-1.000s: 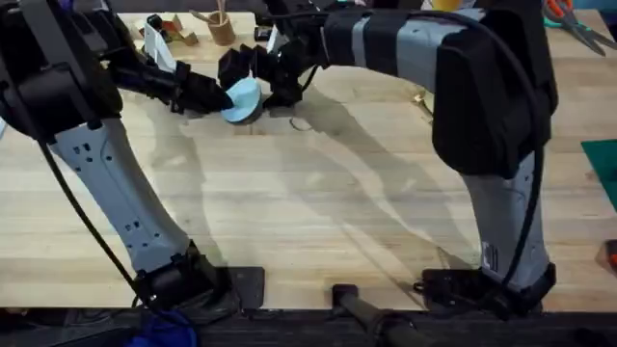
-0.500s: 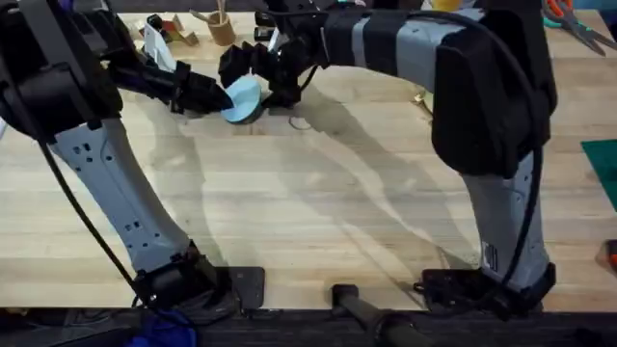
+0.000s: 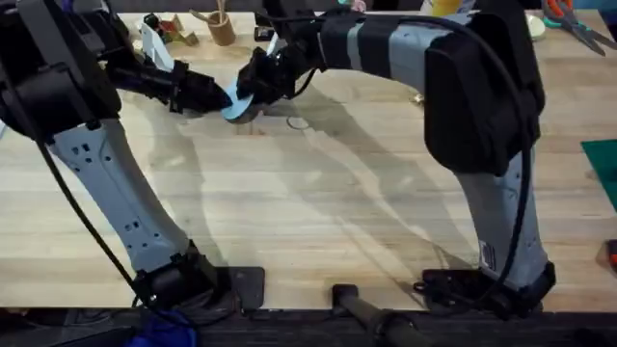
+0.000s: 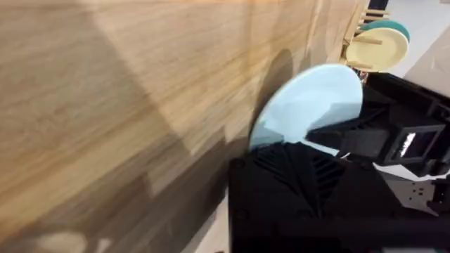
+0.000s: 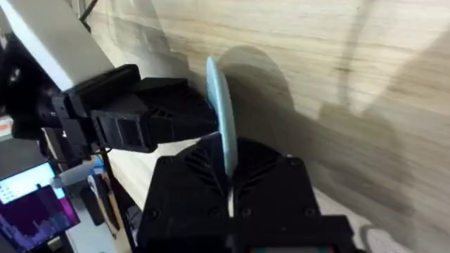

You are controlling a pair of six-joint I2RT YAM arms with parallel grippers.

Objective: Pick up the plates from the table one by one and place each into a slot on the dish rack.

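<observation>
A light blue plate (image 3: 237,103) stands on edge just above the table (image 3: 318,212) at the far left centre. My left gripper (image 3: 218,96) is shut on its left rim, and my right gripper (image 3: 254,87) is shut on its right side, covering much of it. In the left wrist view the plate (image 4: 309,102) rises past my left gripper (image 4: 302,151), with the right gripper (image 4: 397,137) behind it. In the right wrist view the plate (image 5: 221,116) is edge-on between my fingers (image 5: 204,176). The dish rack (image 4: 351,34) holds a pale yellow plate (image 4: 380,48) and a teal plate (image 4: 388,27).
A wooden cup of sticks (image 3: 222,27) stands at the back, left of centre. Scissors (image 3: 578,24) lie at the back right, and a green mat (image 3: 603,159) lies at the right edge. The near half of the table is bare wood.
My right gripper has moved in from the right and shut on the light blue plate, which now shows less. The left gripper has kept its hold and hardly moved.
</observation>
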